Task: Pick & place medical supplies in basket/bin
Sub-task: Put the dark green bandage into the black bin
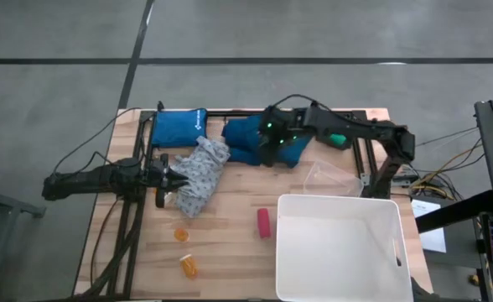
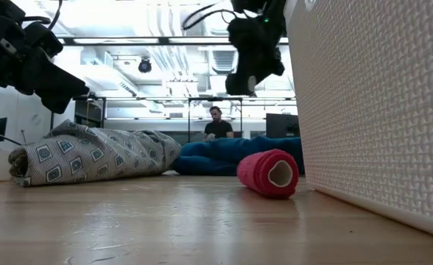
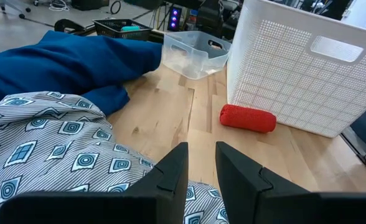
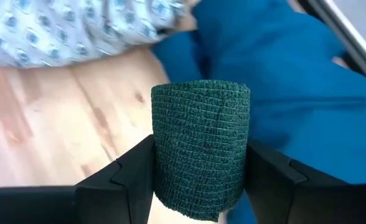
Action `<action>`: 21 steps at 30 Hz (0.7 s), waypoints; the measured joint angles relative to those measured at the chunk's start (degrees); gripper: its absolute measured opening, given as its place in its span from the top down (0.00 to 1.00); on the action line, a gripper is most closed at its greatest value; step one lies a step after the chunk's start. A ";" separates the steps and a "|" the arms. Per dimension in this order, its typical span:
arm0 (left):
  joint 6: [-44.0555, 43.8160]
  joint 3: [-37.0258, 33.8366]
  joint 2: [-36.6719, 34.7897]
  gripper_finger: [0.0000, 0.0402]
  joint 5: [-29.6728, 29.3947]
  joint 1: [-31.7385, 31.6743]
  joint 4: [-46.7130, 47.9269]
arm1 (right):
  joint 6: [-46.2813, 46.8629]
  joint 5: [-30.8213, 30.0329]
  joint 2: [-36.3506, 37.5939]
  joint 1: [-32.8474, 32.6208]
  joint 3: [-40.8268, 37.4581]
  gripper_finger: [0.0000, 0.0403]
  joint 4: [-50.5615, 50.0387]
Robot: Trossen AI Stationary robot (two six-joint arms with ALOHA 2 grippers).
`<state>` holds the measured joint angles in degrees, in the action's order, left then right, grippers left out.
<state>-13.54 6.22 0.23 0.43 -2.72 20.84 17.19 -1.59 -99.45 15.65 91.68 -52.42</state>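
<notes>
My right gripper [image 4: 200,163] is shut on a dark green bandage roll [image 4: 200,143] and hangs high over the dark teal garment [image 1: 251,141] at the table's far side; in the high view the gripper [image 1: 267,153] hides the roll. My left gripper [image 3: 201,168] waits at the table's left, its fingers a narrow gap apart with nothing between them, over the pale patterned garment [image 1: 200,176], which lies crumpled on the table. A pink-red roll [image 1: 264,222] lies on its side beside the white bin [image 1: 278,243]. Two orange pill bottles [image 1: 182,234] [image 1: 189,266] lie near the front left. My right gripper pinches the green roll between its two fingers, one on each of its opposite curved sides [image 4: 161,155]. The fingers slant downward from above, and the roll's long axis runs along them. The roll is lifted clear, above the wood and the teal garment [image 4: 295,81].
A bright blue pouch [image 1: 179,127] lies at the far left. A clear plastic container [image 1: 330,178] stands just beyond the bin. Bare wood [image 1: 230,243] lies between the bottles and the bin. A person [image 2: 218,124] sits in the room behind the table.
</notes>
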 joint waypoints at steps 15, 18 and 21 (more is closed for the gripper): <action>0.00 0.00 0.02 0.78 0.01 -0.01 0.00 | -8.20 -1.50 10.50 10.22 -7.31 0.51 -5.10; 0.00 0.01 0.02 0.78 0.00 -0.02 0.00 | -8.91 -1.46 14.66 12.29 -12.23 0.51 -3.98; 0.00 0.00 0.02 0.78 0.00 0.00 0.00 | -9.42 -1.44 19.65 15.02 -18.06 0.51 -2.31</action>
<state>-13.54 6.22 0.25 0.43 -2.73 20.84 7.77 -3.03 -79.80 30.67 73.61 -54.73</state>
